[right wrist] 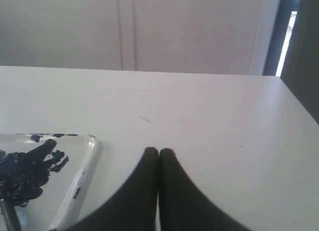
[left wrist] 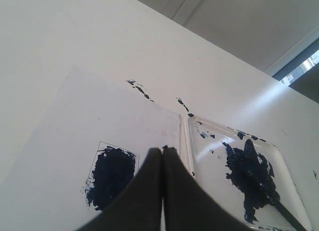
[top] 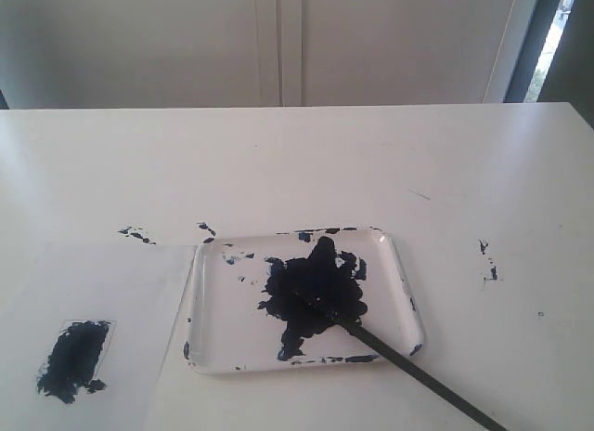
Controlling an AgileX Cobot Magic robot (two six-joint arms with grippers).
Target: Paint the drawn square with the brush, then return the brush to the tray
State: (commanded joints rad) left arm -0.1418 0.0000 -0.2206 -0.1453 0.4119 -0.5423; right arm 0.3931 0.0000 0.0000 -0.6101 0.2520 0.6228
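Brush (top: 408,368) is laid on tray (top: 227,319); judged light, stiff, best taken at clean handle; left gripper (left wrist: 162,150) and right gripper (right wrist: 158,151) pressed together, empty

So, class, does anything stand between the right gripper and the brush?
Nothing visible does. The brush lies in the tray, handle out over its rim; only that rim and bare table lie between it and the right gripper.

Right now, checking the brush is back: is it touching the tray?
Touching. Exterior view: the brush lies across the tray, tip in its paint blotch, handle over the rim.
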